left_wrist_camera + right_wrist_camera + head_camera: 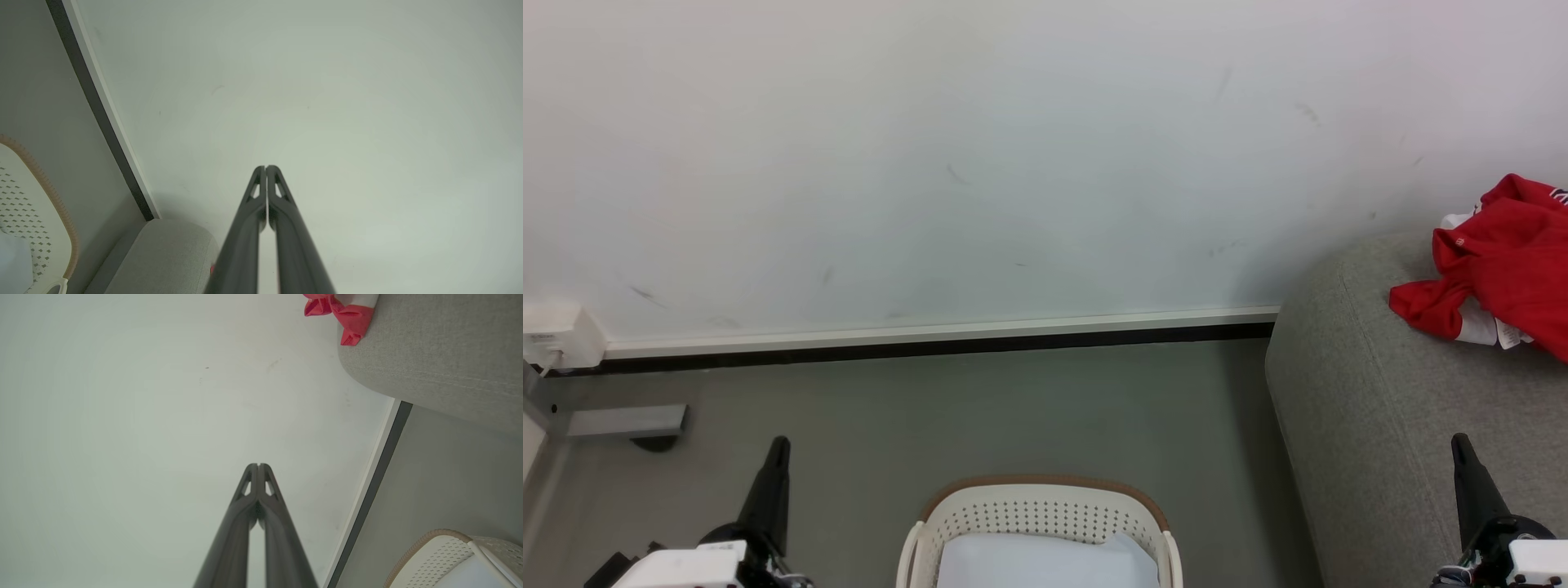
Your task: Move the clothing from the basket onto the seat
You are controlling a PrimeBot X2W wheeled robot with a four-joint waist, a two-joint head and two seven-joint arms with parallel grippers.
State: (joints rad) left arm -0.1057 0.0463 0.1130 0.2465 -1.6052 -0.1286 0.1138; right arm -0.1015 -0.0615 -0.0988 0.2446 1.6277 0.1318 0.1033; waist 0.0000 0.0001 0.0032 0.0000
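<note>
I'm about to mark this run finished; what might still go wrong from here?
1. The clothing lies near the seat's rounded edge, with one red fold at that edge in the right wrist view; it may slip off.
2. The basket is cut off by the head view's bottom edge, pale pad showing; a garment could remain unseen.

Scuffed white wall (1013, 163) rising behind, dark baseboard (931, 349) running along grey floor (1013, 408), pale pad (1045, 563) lying below, white box (560, 335) sitting left.
</note>
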